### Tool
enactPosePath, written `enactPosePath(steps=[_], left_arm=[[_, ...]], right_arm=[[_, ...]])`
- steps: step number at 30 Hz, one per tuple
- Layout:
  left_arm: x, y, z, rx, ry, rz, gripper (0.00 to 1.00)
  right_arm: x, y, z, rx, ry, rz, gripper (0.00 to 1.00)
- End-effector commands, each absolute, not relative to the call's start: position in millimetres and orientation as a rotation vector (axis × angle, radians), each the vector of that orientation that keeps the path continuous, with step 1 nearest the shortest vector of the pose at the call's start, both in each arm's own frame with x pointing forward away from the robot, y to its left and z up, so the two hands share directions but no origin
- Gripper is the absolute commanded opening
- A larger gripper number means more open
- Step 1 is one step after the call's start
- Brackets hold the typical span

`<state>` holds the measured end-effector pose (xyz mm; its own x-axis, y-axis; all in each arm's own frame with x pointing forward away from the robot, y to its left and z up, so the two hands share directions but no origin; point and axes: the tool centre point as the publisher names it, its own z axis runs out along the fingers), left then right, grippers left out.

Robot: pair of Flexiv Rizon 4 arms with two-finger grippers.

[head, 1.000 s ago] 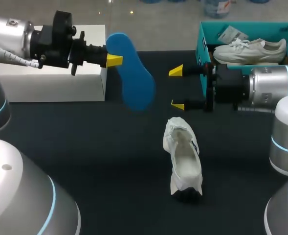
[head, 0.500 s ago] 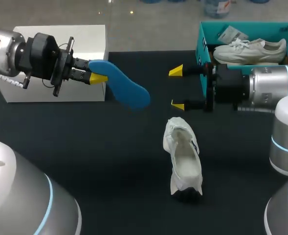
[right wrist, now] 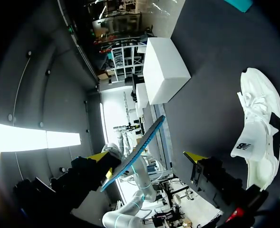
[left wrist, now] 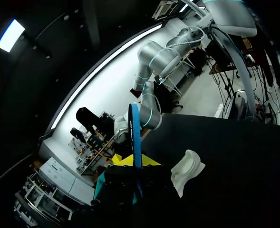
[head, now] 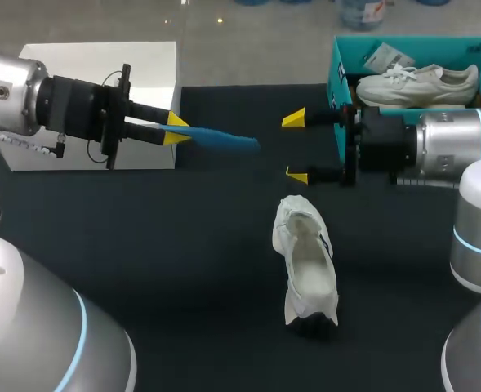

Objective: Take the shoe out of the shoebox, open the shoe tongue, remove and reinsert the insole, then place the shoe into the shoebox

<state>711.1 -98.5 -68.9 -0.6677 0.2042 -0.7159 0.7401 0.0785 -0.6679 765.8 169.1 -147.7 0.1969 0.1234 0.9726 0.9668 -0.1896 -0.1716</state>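
- The white box (head: pixel 101 106) sits at the 10 o'clock corner of the dark surface (head: pixel 183 278), behind my left arm; it seems to play no part in this step
- The left jaws come in from 9 o'clock and pinch the blue insole (head: pixel 220 140) by one end between the yellow fingertips (head: pixel 175 131); it is held clear of the surface and points toward 3 o'clock, probably so its free end can be taken by the right jaws
- The head view shows the insole only as a thin edge-on strip
- The white shoe (head: pixel 307 261) lies near the middle, a little toward 5 o'clock, with its length running 12 to 6; its mouth faces up and gapes wide, and nothing holds it, so it looks ready to take the insole
- The right jaws enter from 3 o'clock and stand spread and empty, with one yellow tip (head: pixel 294 119) above the other, just beyond the shoe's 12 o'clock end; I judge they wait there to receive the insole
- The teal shoebox (head: pixel 336 73) stands at 1 o'clock, its second shoe (head: pixel 416 82) inside, well apart from the work
- The left wrist view confirms the pinch, with the insole (left wrist: pixel 136 137) rising as a line from between the tips and the shoe (left wrist: pixel 187 171) ahead and to one side
- Only the right wrist view shows the insole (right wrist: pixel 135 152) slanted ahead of its spread fingers, the shoe (right wrist: pixel 261 137) lying off beside them
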Motion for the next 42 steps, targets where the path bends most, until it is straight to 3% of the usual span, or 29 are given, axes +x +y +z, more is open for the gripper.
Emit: enactPosePath(steps=[1,30,31,32,42], left_arm=[[706.7,-112.3,-79.0,0.919,1.903,-1.625,0.0],[711.8,-191.4,-95.9,1.022,1.85,-1.558,0.0],[712.1,-191.9,-96.3,1.02,1.851,-1.556,0.0],[712.4,-192.4,-96.7,1.018,1.851,-1.555,0.0],[715.9,-190.9,-97.1,0.99,1.847,-1.538,0.0]], right_arm=[[765.9,171.1,-147.7,-1.533,-1.08,-1.123,1.0],[765.9,171.1,-147.7,-1.533,-1.08,-1.123,1.0],[765.9,171.1,-147.7,-1.533,-1.08,-1.123,0.71],[765.9,171.1,-147.7,-1.533,-1.08,-1.123,0.0],[765.9,171.1,-147.7,-1.533,-1.08,-1.123,0.0]])
